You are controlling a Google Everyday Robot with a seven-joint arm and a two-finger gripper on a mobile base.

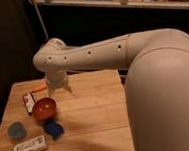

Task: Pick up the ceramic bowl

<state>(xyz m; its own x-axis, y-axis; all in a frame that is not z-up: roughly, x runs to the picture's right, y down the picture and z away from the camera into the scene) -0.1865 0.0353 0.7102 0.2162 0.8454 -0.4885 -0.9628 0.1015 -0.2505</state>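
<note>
The ceramic bowl [44,108] is a small glossy orange-red bowl standing on the wooden table [100,124], left of centre. My gripper [60,88] hangs from the white arm just above and to the right of the bowl, a little behind it, not touching it.
A blue round cup [16,130] stands at the left. A dark blue flat object [53,128] lies in front of the bowl. A white tube [25,147] lies at the front left edge. A red-and-white packet [29,102] and an orange thing [38,88] lie behind the bowl.
</note>
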